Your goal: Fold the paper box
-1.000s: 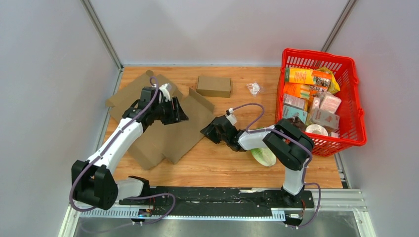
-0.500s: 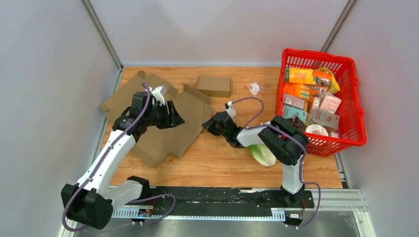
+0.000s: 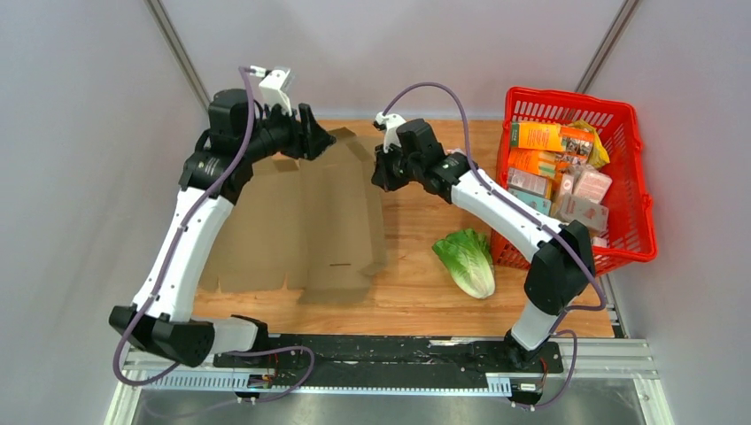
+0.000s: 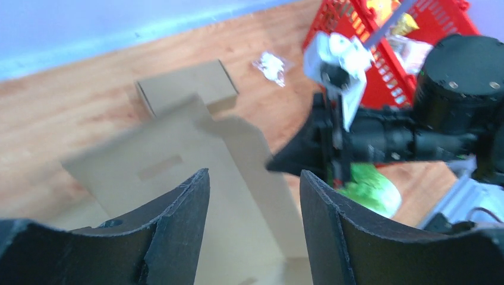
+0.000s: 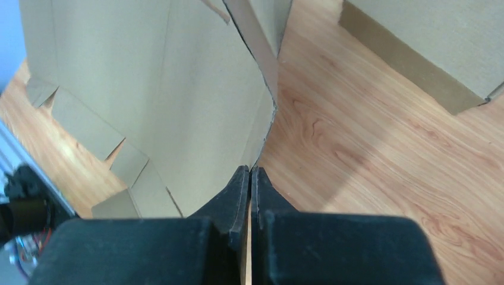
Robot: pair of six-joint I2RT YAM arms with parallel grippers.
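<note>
Pinching the right edge of the flattened paper box (image 3: pixel 328 212), the right gripper (image 5: pixel 250 170) is fully closed on the cardboard. The left gripper (image 4: pixel 254 176) sits at the sheet's far edge, jaws spread wide, with no hold that shows. Sheet hangs raised above the left half of the table (image 3: pixel 416 297).
</note>
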